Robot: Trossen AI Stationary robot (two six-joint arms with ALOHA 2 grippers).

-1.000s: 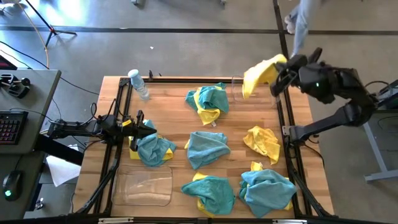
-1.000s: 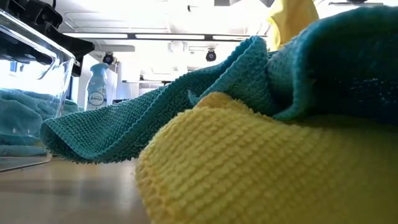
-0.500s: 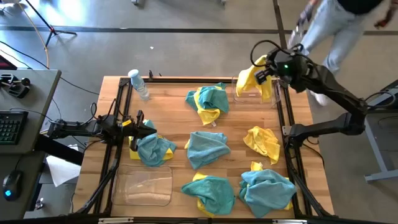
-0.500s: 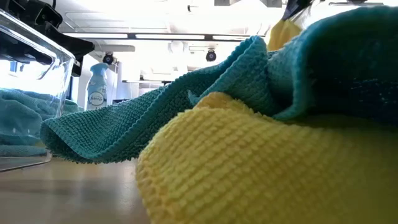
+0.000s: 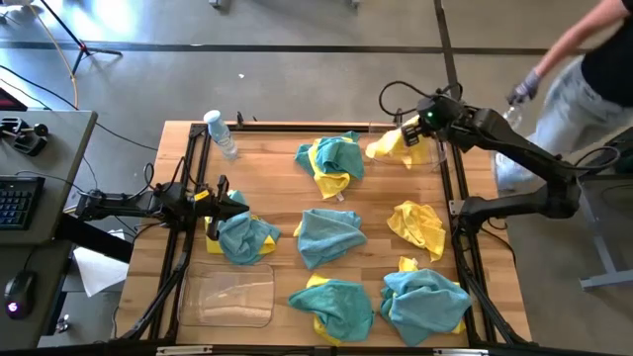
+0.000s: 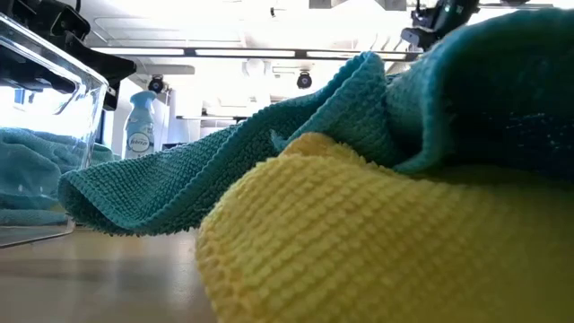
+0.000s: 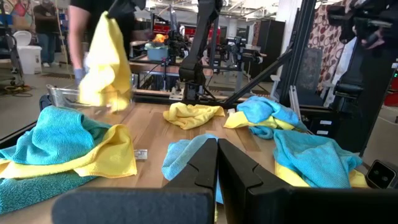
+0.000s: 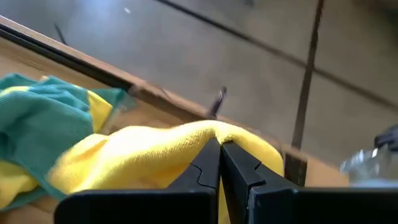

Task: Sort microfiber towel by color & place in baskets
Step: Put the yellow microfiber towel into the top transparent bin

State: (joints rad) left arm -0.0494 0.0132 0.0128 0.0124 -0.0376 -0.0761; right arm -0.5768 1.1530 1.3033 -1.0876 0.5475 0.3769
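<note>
towels: spread mid-table | baskets: one far-right, one near-left | bottle: far-left corner

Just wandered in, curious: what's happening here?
Right pincer shut on yellow towel, over far basket. Left pincer shut, idle. Nothing blocking.

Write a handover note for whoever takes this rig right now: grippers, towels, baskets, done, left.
Right gripper: shut on a yellow towel, at the far-right basket on the table's far edge; not released.
Left gripper: shut, holding nothing, parked at the table's left edge by a teal towel.
Near-left basket: looks empty in the high view.
Done: no towel visibly lying free in either basket.
Left: release the yellow one, then sort the rest: mixed teal-and-yellow heap at far centre, teal towel at centre, yellow towel at right, two mixed heaps along the near edge.
</note>
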